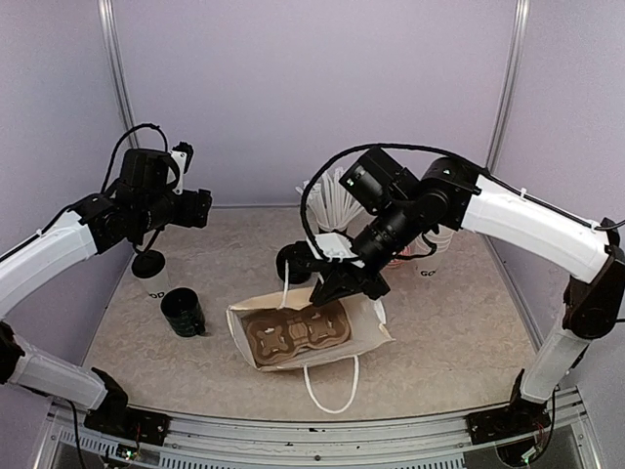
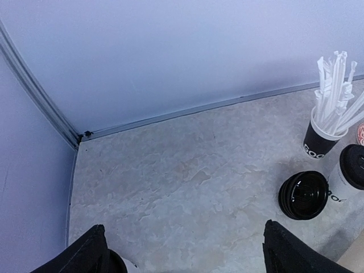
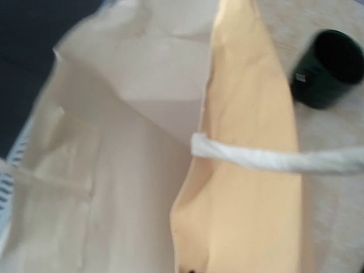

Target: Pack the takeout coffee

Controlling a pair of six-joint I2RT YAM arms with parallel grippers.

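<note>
The takeout coffee (image 1: 149,277), a white paper cup with a black lid and black lettering low on its side, stands at the left of the table. My left gripper (image 1: 203,207) hovers above and just behind it. In the left wrist view this gripper (image 2: 187,253) is open with only bare tabletop between its fingers, and the cup's lid (image 2: 116,265) peeks in beside the left finger. My right gripper (image 1: 332,290) is shut on the upper rim of the paper bag (image 1: 371,322), which stands upright at the centre. The bag's pale inside (image 3: 114,170) and tan outside (image 3: 250,187) fill the right wrist view.
A brown cup carrier (image 1: 298,332) lies in the bag. A dark green mug (image 1: 183,313) stands left of the bag. At the back are a black cup of white straws (image 2: 319,139), a stack of black lids (image 2: 303,195) and another lidded white cup (image 2: 354,173).
</note>
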